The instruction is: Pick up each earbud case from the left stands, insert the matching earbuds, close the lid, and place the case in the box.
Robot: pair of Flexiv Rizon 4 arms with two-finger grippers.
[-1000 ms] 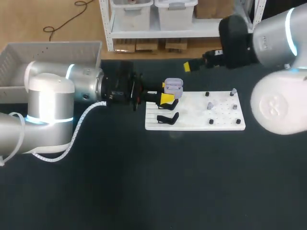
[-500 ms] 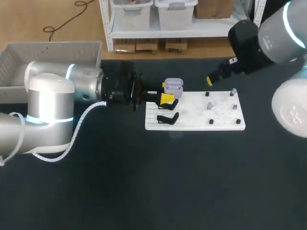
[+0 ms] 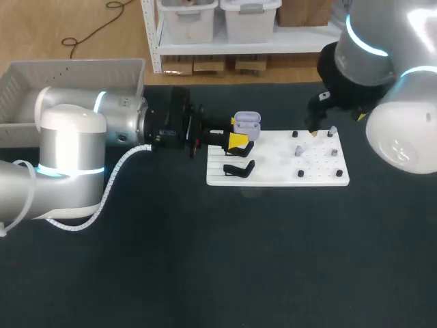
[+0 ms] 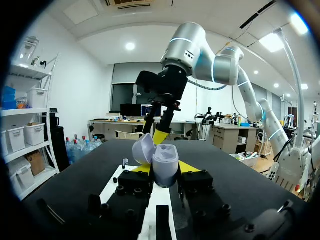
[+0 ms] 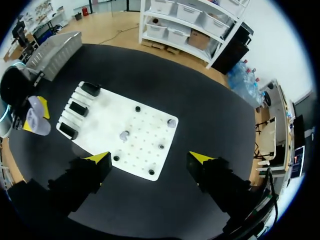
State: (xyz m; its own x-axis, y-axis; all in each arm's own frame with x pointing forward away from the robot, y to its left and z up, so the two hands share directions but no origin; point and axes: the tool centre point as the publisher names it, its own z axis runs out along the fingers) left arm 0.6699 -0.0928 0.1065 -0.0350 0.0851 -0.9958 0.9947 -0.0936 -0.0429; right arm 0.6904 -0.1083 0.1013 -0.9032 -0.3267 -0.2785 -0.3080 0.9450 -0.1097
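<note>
At the upper left of the head view a grey perforated plastic box [image 3: 68, 75] sits on the black table [image 3: 205, 260], and just below it the silver left arm [image 3: 75, 143] comes in from the left edge and lies level, pointing right. Its left gripper [image 3: 235, 139] is clenched on a lavender rounded earbud case [image 3: 247, 123], lid flipped open, held at the left end of a white flat board [image 3: 280, 174] in the centre of the frame. The left wrist view shows the earbud case [image 4: 165, 167] upright between the two yellow tips of the left gripper [image 4: 164, 174], both tips touching it. Low black stands [image 3: 239, 168] stand on the board's left part, under and beside the case. Further right on the board, two small pale grey earbuds [image 3: 298, 150] rest among black pegs. At the upper right the right arm [image 3: 382, 82] comes down, its right gripper [image 3: 315, 130] above the board's upper right part; the right wrist view shows the right gripper [image 5: 150, 159] with fingers released, spread wide over the board [image 5: 100, 125]
</note>
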